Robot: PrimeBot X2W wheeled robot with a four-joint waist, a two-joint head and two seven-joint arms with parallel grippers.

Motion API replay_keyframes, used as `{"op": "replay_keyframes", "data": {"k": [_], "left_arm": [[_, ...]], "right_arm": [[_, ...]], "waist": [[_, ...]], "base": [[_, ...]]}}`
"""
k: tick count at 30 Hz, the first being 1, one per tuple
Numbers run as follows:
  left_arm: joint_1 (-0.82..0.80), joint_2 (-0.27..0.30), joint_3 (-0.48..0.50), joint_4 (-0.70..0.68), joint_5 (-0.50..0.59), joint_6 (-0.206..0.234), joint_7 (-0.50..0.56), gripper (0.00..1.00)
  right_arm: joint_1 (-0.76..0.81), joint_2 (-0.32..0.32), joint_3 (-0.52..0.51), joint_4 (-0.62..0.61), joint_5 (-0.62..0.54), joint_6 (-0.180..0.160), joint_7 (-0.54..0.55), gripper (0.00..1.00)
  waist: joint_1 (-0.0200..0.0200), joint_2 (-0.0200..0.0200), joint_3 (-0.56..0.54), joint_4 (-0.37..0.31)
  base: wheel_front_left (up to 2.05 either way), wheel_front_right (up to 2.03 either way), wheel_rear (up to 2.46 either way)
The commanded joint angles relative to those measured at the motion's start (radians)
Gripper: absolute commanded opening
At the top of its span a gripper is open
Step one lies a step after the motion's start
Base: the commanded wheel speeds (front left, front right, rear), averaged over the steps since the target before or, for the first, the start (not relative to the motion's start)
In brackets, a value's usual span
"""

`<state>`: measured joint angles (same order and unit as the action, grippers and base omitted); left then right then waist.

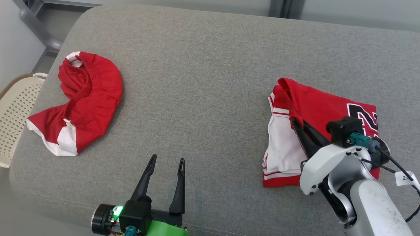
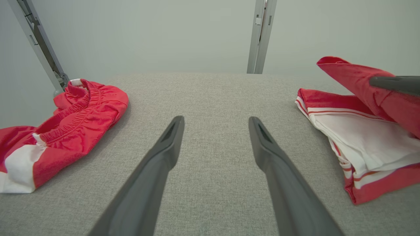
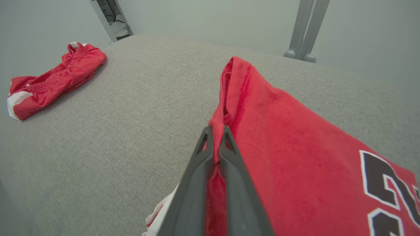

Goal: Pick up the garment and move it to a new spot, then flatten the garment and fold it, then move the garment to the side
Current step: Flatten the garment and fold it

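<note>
Firmly, right fingers (image 3: 242, 196) pinch a raised fold of the garment (image 3: 295, 137); left fingers (image 2: 154, 170) gape, empty.

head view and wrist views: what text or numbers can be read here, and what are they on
"2": large black digit with a white outline on the red jersey; the digit beside it is partly hidden and unreadable.
"2...": small white tag near the right edge of the head view; it starts with 2, the rest is too small to read.
red shorts: no text seen.
</note>
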<state>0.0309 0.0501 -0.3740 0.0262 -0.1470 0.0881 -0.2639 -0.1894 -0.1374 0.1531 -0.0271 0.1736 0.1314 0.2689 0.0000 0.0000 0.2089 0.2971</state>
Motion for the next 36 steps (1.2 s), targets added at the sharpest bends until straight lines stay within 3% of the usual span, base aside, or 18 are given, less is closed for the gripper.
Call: {"op": "replay_keyframes", "data": {"k": [1,7,8,9,16,21,28,32,36], "left_arm": [[0.003,0.001,-0.001,-0.001,-0.009,0.003,0.000,1.00],[-0.007,0.001,-0.006,-0.005,-0.011,0.009,0.000,1.00],[-0.010,0.001,-0.006,-0.005,-0.011,0.008,0.000,1.00],[-0.013,0.001,-0.005,-0.004,-0.010,0.008,0.000,1.00],[-0.020,0.001,0.013,-0.003,0.011,0.002,0.000,1.00],[-0.012,0.001,0.040,-0.005,0.028,-0.005,0.000,1.00],[0.008,0.001,0.104,-0.006,0.040,-0.009,0.000,1.00],[0.028,0.001,0.139,-0.012,0.043,-0.014,0.000,1.00],[0.054,0.001,0.164,-0.023,0.048,-0.029,0.000,1.00]], "right_arm": [[0.005,0.005,0.008,0.009,0.007,-0.002,0.001,0.00],[-0.011,0.025,0.040,0.046,0.023,-0.002,-0.006,0.00],[-0.016,0.029,0.042,0.051,0.029,-0.002,-0.010,0.36],[-0.020,0.034,0.042,0.053,0.035,-0.002,-0.018,1.00],[-0.061,0.051,-0.002,0.034,0.053,-0.002,-0.144,1.00],[-0.080,0.020,-0.025,0.067,0.042,-0.001,-0.283,1.00],[-0.087,-0.051,-0.007,0.263,0.076,-0.001,-0.492,1.00],[-0.090,-0.073,0.042,0.347,0.093,-0.001,-0.532,1.00],[-0.044,-0.051,-0.013,0.316,0.074,-0.002,-0.534,1.00]], "waist": [[0.0000,0.0000,0.001,0.002],[0.0000,0.0000,0.012,-0.004],[0.0000,0.0000,0.015,-0.006],[0.0000,0.0000,0.017,-0.009],[0.0000,0.0000,0.017,-0.067],[0.0000,0.0000,-0.003,-0.145],[0.0000,0.0000,-0.052,-0.261],[0.0000,0.0000,-0.083,-0.307],[0.0000,0.0000,-0.115,-0.341]], "base": [[0.00,0.00,0.00],[0.00,0.00,0.00],[0.00,0.00,0.00],[0.00,0.00,0.00],[0.00,0.00,0.00],[0.00,0.00,0.00],[0.00,0.00,0.00],[0.00,0.00,0.00],[0.00,0.00,0.00]]}}
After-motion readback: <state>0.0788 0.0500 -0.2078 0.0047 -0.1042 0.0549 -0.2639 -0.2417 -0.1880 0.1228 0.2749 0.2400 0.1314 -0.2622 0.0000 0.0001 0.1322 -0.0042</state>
